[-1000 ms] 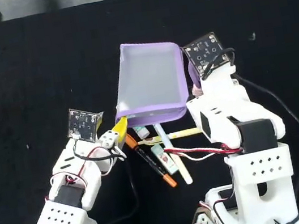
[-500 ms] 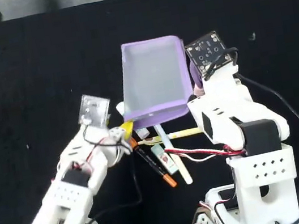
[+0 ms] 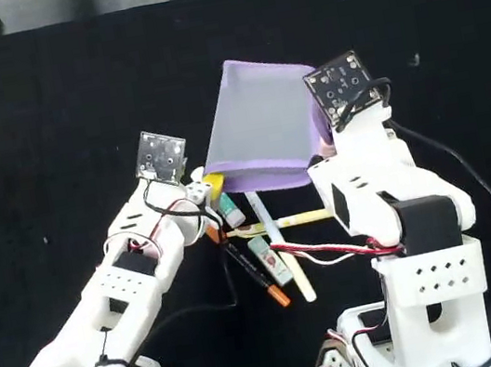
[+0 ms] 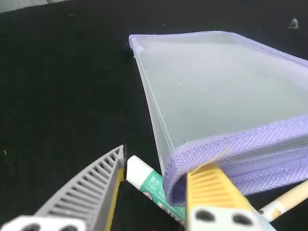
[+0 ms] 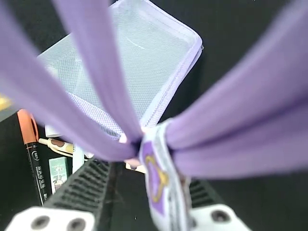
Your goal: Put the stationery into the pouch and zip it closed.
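The purple mesh pouch lies tilted at the table's middle. My left gripper is open at the pouch's near left corner. Its yellow finger sits under the purple zip edge, and its grey finger stands apart beside it. A white and green stick lies between them. My right gripper is shut on the pouch's purple strap at its right end. An orange marker, a cream pen, a white pen and a small green-labelled item lie in front of the pouch.
The black cloth covers the table, bare to the left, right and behind the pouch. Both arm bases stand at the near edge, with a red and white cable crossing over the pens.
My left arm has swung forward and to the right, up to the pouch's near corner. The pouch has skewed and shifted to the right. The right arm kept its hold.
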You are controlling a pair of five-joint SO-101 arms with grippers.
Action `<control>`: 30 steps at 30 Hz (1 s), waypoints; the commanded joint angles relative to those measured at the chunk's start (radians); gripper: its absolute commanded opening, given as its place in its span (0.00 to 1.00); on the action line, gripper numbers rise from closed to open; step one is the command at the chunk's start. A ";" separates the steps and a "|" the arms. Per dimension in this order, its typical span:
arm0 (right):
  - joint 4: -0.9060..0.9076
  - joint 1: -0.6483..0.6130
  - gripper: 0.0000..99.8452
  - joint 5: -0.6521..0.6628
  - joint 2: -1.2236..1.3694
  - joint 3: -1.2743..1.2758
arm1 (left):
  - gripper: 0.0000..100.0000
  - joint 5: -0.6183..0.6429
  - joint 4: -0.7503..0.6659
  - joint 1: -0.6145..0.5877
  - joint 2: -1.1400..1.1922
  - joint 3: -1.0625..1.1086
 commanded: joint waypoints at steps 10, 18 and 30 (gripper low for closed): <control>-0.002 0.015 0.01 0.009 -0.035 -0.053 | 0.19 0.072 -0.140 0.005 0.017 -0.047; -0.002 0.015 0.01 0.009 -0.035 -0.053 | 0.02 0.074 -0.141 0.007 0.061 -0.056; 0.005 0.015 0.04 0.005 -0.035 -0.053 | 0.03 0.074 -0.140 -0.035 0.043 -0.062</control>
